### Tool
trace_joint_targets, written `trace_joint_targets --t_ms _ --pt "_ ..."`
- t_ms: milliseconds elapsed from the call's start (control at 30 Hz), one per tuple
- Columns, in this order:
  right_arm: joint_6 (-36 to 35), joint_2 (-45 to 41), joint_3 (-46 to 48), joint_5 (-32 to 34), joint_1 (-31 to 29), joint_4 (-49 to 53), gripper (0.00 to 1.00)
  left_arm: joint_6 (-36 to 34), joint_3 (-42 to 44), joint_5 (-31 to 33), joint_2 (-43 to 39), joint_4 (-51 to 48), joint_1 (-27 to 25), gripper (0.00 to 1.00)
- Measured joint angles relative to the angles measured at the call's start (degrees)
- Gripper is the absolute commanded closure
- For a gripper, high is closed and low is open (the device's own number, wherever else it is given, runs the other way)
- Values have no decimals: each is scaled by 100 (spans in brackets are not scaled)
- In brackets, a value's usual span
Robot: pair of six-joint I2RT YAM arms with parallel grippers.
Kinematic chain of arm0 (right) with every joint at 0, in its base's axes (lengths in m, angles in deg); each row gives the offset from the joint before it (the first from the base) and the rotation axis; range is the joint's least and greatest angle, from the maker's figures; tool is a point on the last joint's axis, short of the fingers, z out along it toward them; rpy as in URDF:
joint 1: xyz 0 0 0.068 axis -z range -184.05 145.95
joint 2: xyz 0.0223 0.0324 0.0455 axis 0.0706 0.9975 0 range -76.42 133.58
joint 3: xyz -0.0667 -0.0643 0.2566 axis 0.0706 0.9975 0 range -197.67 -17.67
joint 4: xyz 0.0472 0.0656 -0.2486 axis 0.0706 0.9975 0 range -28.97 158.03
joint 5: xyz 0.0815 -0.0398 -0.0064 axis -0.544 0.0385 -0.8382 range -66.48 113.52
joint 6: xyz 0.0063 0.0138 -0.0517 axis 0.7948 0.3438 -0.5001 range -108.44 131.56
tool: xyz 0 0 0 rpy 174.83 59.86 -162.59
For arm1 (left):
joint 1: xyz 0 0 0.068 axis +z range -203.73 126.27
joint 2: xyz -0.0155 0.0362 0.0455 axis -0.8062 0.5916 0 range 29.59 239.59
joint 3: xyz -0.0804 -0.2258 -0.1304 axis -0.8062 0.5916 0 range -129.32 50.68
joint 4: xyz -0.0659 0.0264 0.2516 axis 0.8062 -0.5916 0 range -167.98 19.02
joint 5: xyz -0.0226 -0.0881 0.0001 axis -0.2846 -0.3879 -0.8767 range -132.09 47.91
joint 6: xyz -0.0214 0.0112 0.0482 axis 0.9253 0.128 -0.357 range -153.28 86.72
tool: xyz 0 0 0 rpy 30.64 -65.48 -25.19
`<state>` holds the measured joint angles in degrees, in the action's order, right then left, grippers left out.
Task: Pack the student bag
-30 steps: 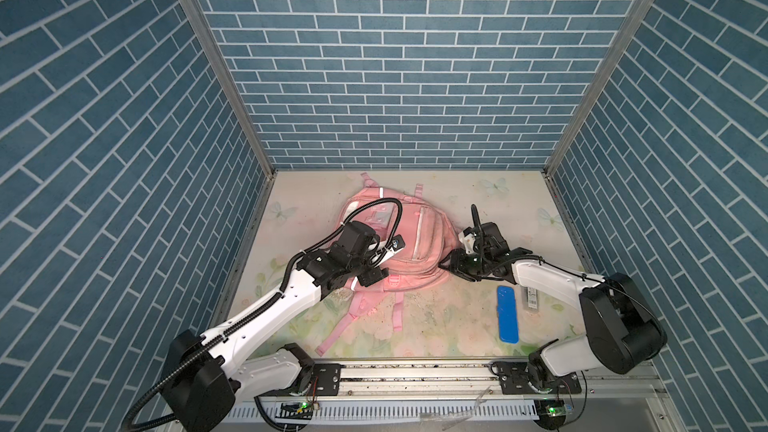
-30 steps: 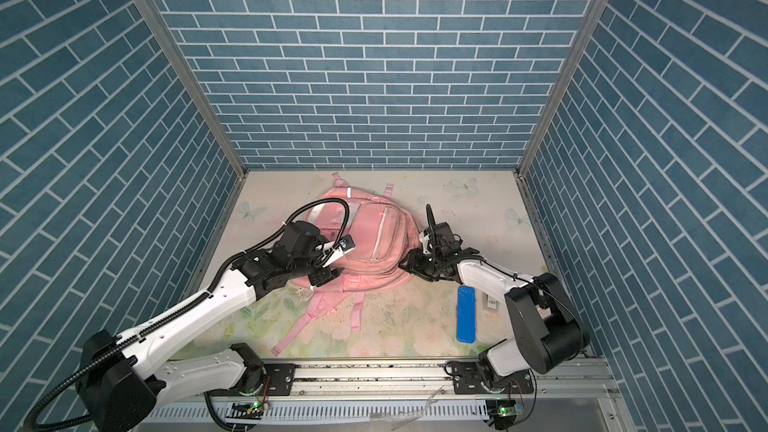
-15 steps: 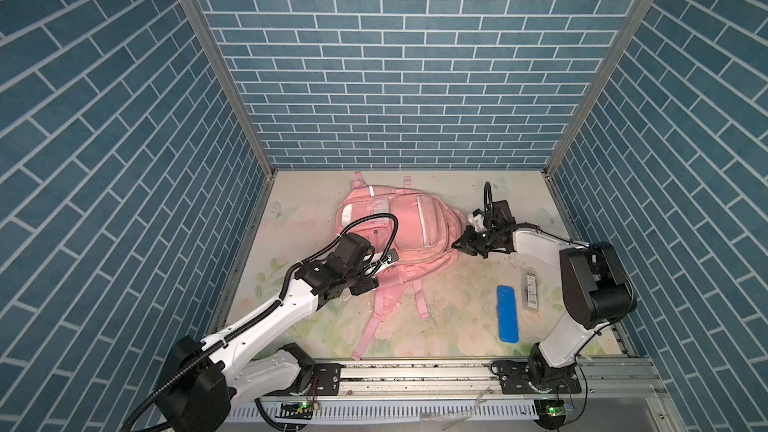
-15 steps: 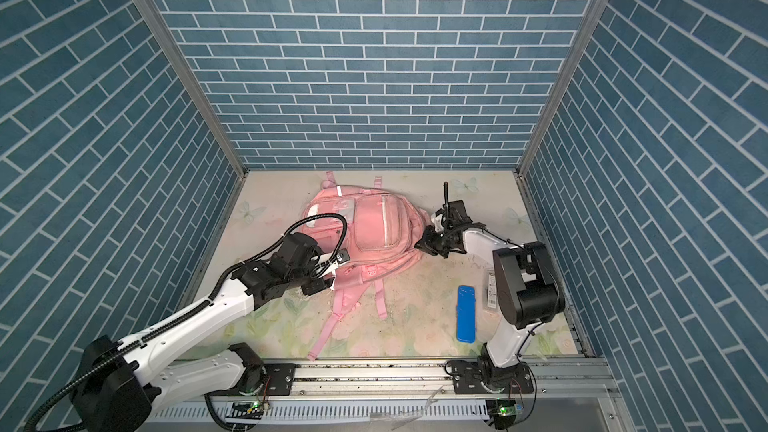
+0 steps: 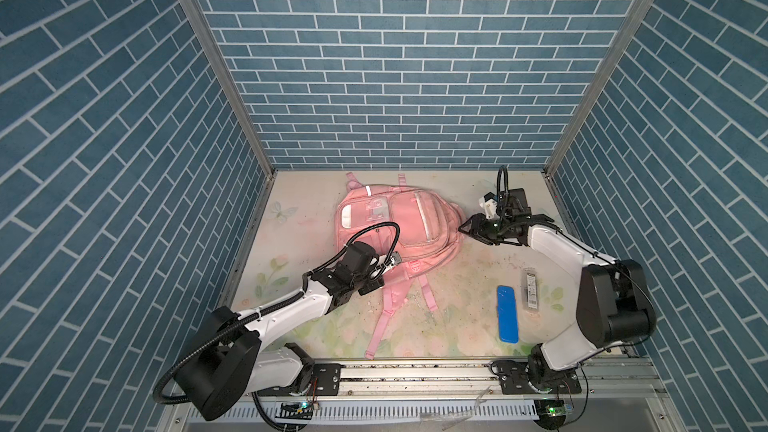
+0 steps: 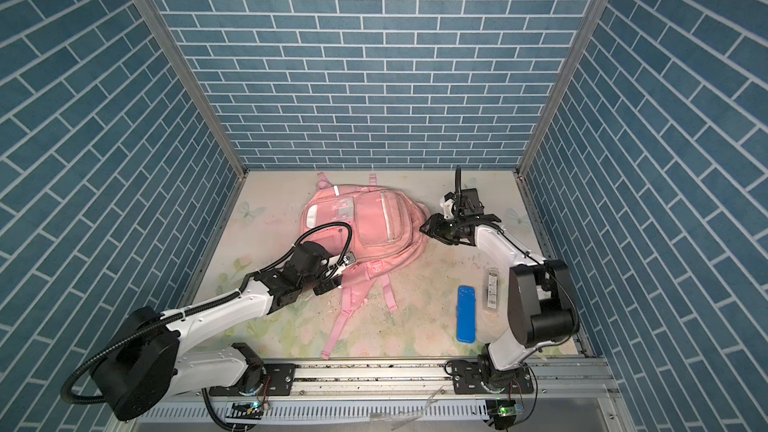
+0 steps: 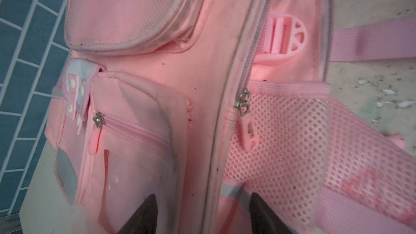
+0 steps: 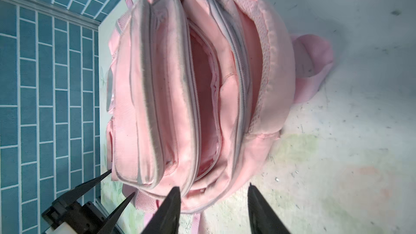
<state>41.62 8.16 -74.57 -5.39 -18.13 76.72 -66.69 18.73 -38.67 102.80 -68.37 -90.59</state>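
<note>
The student bag [image 5: 409, 222] lies flat on the table [image 5: 316, 201], near the back wall, with its straps trailing toward the front. The big pocket gapes open on the side facing the right claw [image 8: 215, 210]. That claw is open, and the pocket's edge is just in front of it, but it is not pinching anything. The left claw [image 7: 203, 216] is open too. Its tips sit one on each side of a seam low on the bag, with nothing squeezed between them. So right now nobody is holding the bag, and I think that is the main worry. The bag is soft, so the open pocket could flop shut. The whole bag could also slide away if something is pushed into it. The blue case [image 5: 508, 314] and the small flat pack [image 5: 530, 295] beside it lie well apart from the bag, close to the right arm. The case is long, so it could catch on the zip edge and fall back out. A loose strap could also get snagged by an arm and drag the bag crooked.
</note>
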Motion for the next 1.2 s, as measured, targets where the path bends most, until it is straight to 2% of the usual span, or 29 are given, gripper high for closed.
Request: trace_joint_targets --t_ms 133,200,300,500,767,1000,1200 --pt "-57 -957 732 352 -57 -511 44 116 17 50 358 426 55 35" --pt "-160 -1316 1023 658 -175 -776 44 146 17 55 525 549 63 40" --pt "-452 -1709 1388 1172 -629 -1202 45 195 2 98 629 662 81 66" --pt "-1423 -2358 2131 2090 -1652 -2149 47 186 -48 -9 612 697 94 100" --pt "-1895 -2260 2374 2583 -2284 -2887 56 448 -203 -431 496 354 133 100" --pt "-2216 -1613 2374 2664 -3091 -3348 61 1582 -282 -1099 229 50 107 100" --pt "-2573 -1156 2374 2920 -3692 -3665 61 2686 -369 -1519 138 -111 -17 100"
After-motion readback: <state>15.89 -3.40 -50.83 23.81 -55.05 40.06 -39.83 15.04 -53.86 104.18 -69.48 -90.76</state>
